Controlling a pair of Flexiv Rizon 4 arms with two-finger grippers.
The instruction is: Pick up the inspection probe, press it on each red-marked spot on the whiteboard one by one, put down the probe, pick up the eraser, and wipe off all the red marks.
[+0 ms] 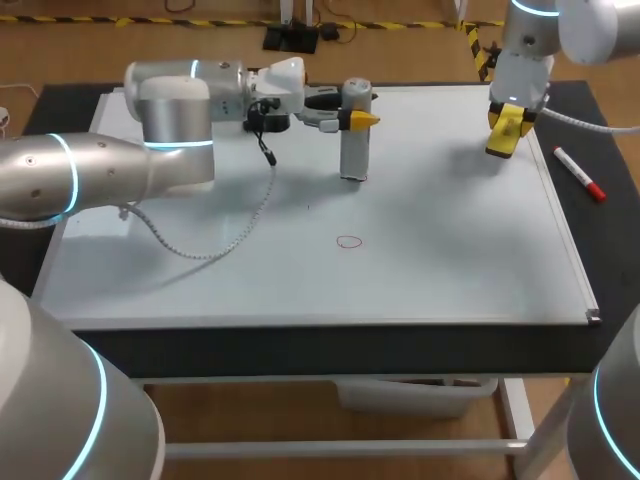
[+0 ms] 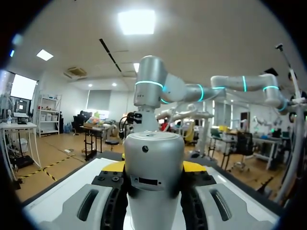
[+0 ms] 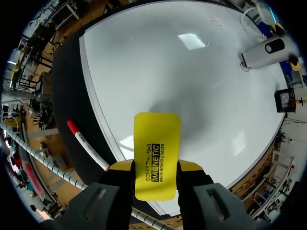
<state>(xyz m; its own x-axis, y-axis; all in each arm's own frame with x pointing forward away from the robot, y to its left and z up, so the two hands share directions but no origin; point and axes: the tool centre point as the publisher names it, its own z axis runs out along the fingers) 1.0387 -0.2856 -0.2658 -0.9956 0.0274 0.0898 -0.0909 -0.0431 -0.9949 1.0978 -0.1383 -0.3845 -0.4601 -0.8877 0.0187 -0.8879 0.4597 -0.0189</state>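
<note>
Head view: the left pincer grips the inspection probe — a smooth grey cylinder, long axis upright, over the glossy whiteboard. One visible red mark, a thin oval, lies apart, toward the board's near edge. The right pincer clamps the flat yellow eraser — farther off.

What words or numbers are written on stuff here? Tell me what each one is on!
"MAGNETIC": on the yellow eraser held in the right gripper.
"WHITE BOARD ERASER": smaller, beside it on the same eraser.
Another line of print on the eraser is too blurred to read.
Marker and probe: no print I can read.
Whiteboard: only two small red rings, not a letter.
</note>
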